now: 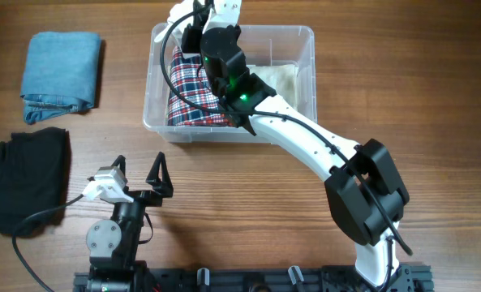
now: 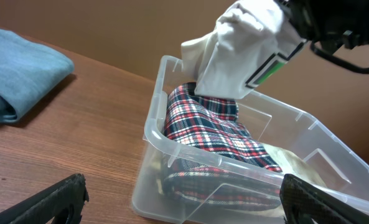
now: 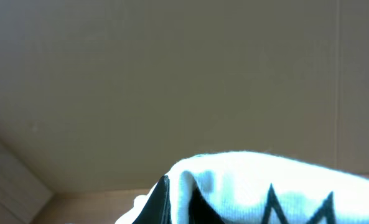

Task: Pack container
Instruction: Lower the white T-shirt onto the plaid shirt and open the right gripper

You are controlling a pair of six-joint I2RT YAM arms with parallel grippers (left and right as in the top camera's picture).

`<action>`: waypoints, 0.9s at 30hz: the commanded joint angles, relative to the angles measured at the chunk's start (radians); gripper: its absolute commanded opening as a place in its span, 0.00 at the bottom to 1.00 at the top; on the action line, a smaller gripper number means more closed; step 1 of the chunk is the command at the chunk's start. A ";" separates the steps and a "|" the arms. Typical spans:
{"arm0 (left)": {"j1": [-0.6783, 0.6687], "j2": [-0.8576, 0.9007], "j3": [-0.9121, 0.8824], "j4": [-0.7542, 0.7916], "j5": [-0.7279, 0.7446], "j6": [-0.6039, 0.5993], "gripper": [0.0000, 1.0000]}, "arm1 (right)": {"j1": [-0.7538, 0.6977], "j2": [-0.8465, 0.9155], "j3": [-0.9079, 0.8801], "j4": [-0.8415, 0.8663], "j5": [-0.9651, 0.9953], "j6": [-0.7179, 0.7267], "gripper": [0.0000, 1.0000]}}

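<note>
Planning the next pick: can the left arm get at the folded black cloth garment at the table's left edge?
Probably yes. The left gripper stands open and empty beside the folded black garment, with bare wood between. The right gripper, shut on a white garment, is away over the clear plastic container.

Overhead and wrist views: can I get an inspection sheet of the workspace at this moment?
Surface: wooden table.
Job's things: clear bin at the far side, holding a plaid garment on its left and a cream cloth on its right. A white garment hangs above the plaid one. A blue garment and a black garment lie on the table left of the bin.
Clutter: nothing seen.
Grippers: right gripper shut on the white garment; left gripper open, holding nothing.
Cables: a black cable from the left arm crosses the black garment; another loops over the bin.
Surroundings: plain brown wall; black rail at the near edge.
</note>
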 commanded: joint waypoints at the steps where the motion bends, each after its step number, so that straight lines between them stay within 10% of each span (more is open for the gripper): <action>1: 0.007 -0.007 -0.003 -0.006 -0.003 -0.002 1.00 | 0.006 0.000 0.025 0.021 -0.005 0.017 0.04; 27: 0.007 -0.007 -0.003 -0.006 -0.003 -0.002 1.00 | 0.146 -0.021 0.025 -0.391 -0.023 0.022 0.13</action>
